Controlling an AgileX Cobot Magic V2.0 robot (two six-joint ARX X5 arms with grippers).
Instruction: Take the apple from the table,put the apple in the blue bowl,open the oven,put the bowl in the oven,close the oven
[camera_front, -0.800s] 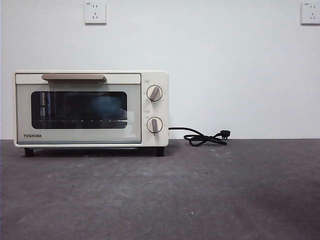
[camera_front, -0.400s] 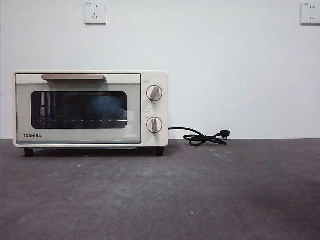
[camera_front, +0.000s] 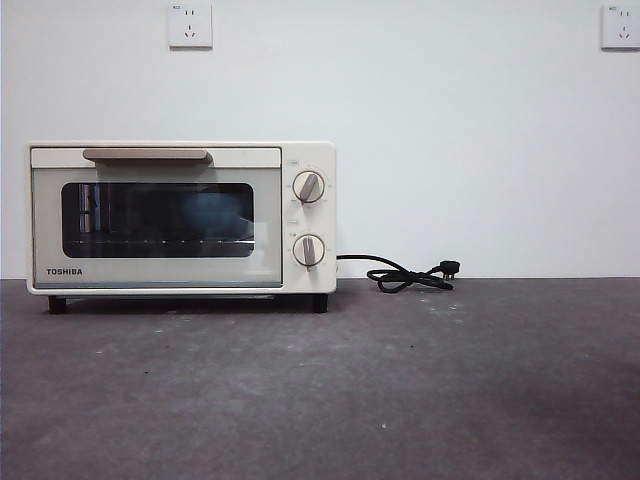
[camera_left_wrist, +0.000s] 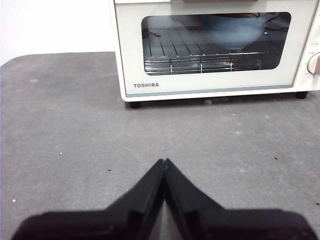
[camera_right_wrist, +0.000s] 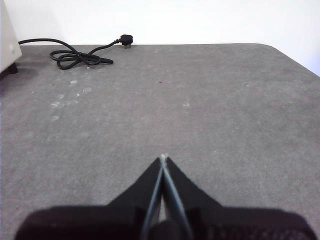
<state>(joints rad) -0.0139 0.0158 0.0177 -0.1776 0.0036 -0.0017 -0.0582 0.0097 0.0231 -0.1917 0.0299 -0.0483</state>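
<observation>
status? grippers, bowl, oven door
Left gripper and right gripper shut, empty, above the table. Blue bowl inside oven, door closed; apple not visible. Nothing in the way.

A staged test room is suggested: a bare grey worktop (camera_front: 420, 390) set against a plain white wall (camera_front: 470, 140), two wall sockets (camera_front: 190, 25), one toaster oven (camera_front: 180, 218).

The oven (camera_front: 182, 218) stands on the table (camera_front: 400, 390) at about ten o'clock, the blue bowl (camera_front: 215, 212) inside it on the rack (camera_left_wrist: 200, 60), its cord (camera_front: 405, 275) lying at three o'clock of it.
</observation>
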